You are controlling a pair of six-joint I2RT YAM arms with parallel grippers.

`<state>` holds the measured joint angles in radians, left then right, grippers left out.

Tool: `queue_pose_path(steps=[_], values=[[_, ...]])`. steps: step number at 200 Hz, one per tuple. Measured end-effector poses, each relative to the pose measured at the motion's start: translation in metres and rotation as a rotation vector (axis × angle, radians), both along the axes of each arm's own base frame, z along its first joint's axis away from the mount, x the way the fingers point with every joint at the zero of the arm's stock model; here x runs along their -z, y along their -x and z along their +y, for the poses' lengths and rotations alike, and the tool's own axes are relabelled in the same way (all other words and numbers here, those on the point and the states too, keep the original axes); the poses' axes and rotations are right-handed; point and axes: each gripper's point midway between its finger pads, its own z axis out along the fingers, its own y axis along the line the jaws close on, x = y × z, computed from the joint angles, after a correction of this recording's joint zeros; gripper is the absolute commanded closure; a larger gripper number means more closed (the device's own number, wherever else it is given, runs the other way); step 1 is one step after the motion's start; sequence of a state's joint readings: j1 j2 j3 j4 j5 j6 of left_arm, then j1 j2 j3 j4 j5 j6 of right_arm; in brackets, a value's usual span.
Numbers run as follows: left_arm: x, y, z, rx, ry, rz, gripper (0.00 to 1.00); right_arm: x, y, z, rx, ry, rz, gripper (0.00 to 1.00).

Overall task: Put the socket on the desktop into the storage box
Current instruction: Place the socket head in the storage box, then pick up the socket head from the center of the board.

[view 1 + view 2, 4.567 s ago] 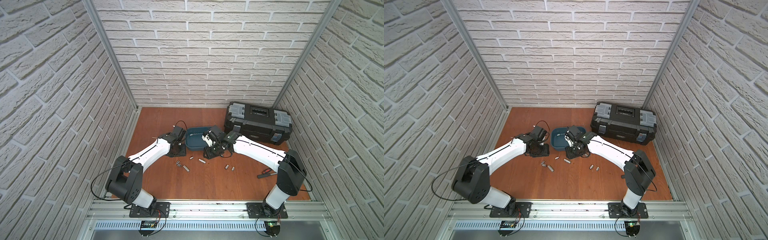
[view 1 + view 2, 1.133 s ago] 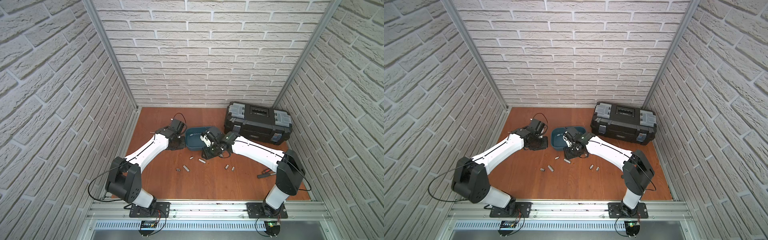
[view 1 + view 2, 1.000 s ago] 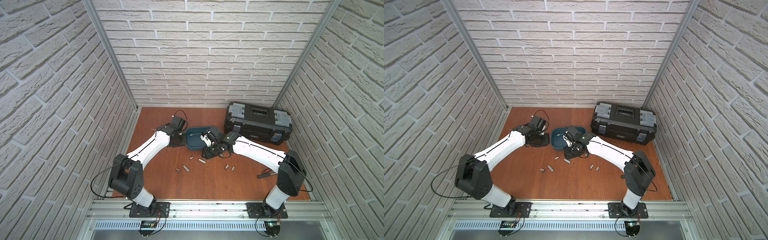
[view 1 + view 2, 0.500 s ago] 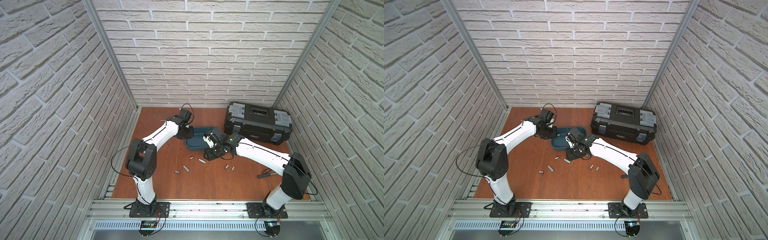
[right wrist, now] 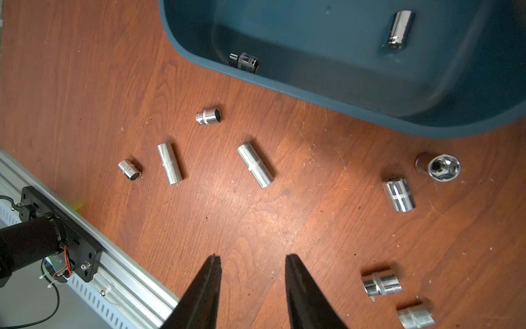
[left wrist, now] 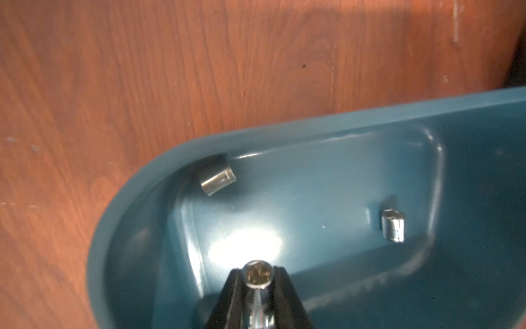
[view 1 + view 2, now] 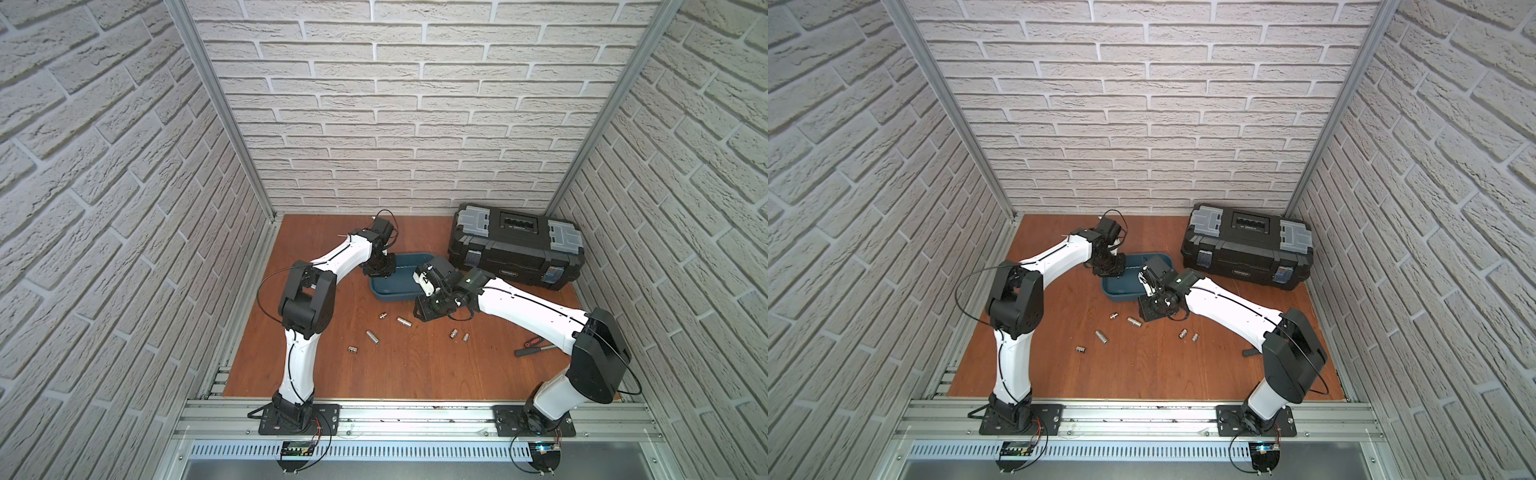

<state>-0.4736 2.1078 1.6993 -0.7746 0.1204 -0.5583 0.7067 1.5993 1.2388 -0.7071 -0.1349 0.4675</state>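
Observation:
The teal storage box (image 7: 395, 287) sits mid-desktop (image 7: 415, 365). My left gripper (image 7: 379, 268) hangs over the box's left end, shut on a shiny socket (image 6: 257, 275) that points end-on at the wrist camera. Below it the box (image 6: 313, 122) holds two sockets, one in the corner (image 6: 217, 178) and one further along (image 6: 392, 225). My right gripper (image 5: 253, 262) stands open and empty above the bare wood, in front of the box (image 5: 313, 94). Several loose sockets lie on the desktop, among them a long one (image 5: 255, 165) and a short one (image 5: 209, 116).
A black toolbox (image 7: 515, 245) stands at the back right. A red-handled tool (image 7: 534, 347) lies near the right arm's base. An aluminium rail (image 7: 415, 415) runs along the front edge. Brick walls close in three sides.
My left arm has swung from the wood left of the box to over the box's left end, carrying the socket. The right gripper has barely moved.

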Motion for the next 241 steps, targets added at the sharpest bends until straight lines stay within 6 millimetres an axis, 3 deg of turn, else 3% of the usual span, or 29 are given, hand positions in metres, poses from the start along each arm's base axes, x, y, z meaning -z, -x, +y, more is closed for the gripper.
queue_pose_path(steps=[39, 53, 113, 139, 196, 241], values=[[0.013, 0.009, 0.001, 0.013, -0.032, 0.042, 0.71, 0.0, -0.002, -0.002, 0.008, -0.001, 0.0, 0.57], [0.016, 0.011, 0.001, 0.015, -0.041, 0.053, 0.65, 0.0, -0.003, -0.003, 0.009, -0.001, 0.001, 0.57], [0.015, 0.013, -0.001, 0.02, -0.052, 0.044, 0.55, -0.001, -0.003, -0.004, 0.011, -0.005, -0.004, 0.57], [0.0, 0.017, -0.001, 0.018, -0.051, 0.014, 0.5, -0.005, -0.003, -0.004, 0.009, -0.011, -0.013, 0.56], [-0.056, 0.046, 0.023, -0.026, -0.038, -0.091, 0.48, -0.009, -0.003, -0.003, 0.005, -0.028, -0.019, 0.56], [-0.051, 0.083, 0.053, -0.083, -0.084, -0.068, 0.48, -0.009, -0.003, -0.002, -0.003, -0.034, -0.02, 0.56]])
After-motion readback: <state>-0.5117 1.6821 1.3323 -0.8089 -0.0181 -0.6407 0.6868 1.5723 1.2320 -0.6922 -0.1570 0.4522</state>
